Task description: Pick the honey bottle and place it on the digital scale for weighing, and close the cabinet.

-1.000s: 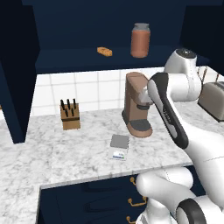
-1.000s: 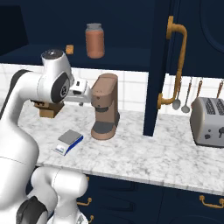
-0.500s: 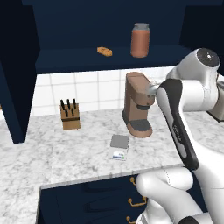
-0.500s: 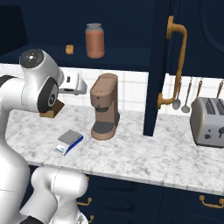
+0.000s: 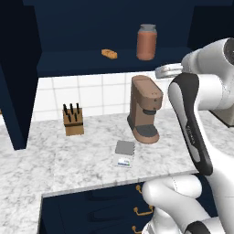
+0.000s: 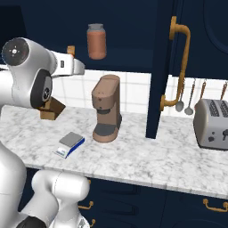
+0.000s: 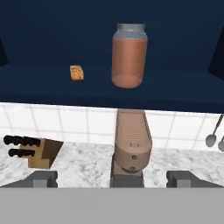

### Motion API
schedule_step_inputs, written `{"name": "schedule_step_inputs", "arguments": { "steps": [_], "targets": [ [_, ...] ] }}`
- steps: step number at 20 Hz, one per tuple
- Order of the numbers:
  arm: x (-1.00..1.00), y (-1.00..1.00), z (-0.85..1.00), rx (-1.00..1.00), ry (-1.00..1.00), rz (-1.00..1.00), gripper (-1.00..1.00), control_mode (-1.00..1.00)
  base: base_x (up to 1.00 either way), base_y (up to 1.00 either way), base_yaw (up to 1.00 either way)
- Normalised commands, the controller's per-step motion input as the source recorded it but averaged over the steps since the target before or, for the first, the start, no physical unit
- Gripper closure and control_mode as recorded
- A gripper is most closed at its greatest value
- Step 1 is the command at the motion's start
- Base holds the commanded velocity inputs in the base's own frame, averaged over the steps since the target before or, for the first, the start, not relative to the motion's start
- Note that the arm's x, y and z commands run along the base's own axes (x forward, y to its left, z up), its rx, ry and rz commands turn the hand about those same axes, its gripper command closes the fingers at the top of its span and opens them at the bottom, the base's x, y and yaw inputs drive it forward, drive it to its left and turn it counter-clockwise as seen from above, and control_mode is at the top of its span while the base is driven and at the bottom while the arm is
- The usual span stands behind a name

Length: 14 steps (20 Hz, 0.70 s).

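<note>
So the arm's big white shoulder joint has swung further out toward the side since a moment back; nothing on the bench or shelf shifted. Fingers (image 7: 112,179) are spread wide with nothing between them, pointing at the open cabinet (image 6: 164,67). Honey bottle (image 7: 129,55) stands upright on the cabinet shelf (image 5: 91,64), toward its right end, well apart from the small orange lump (image 7: 77,72) to its left. Right below it on the bench (image 5: 68,160) is the coffee machine (image 5: 145,109). Digital scale (image 5: 124,153) lies near the bench's front edge, just in front-left of the machine. Knife block (image 5: 73,120) is back by the tiled wall.
</note>
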Motion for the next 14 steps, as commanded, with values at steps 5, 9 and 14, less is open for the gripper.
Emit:
{"name": "schedule_step_inputs", "arguments": {
  "steps": [5, 9, 14],
  "targets": [
    [0.00, 0.00, 0.57, 0.00, -0.17, 0.00, -1.00, -1.00, 0.00, 0.00, 0.00],
    [0.00, 0.00, 0.29, 0.00, -0.11, 0.00, -1.00, -1.00, 0.00, 0.00, 0.00],
    [0.00, 0.00, 0.18, 0.00, -0.03, 0.00, -1.00, -1.00, 0.00, 0.00, 0.00]
  ]
}}
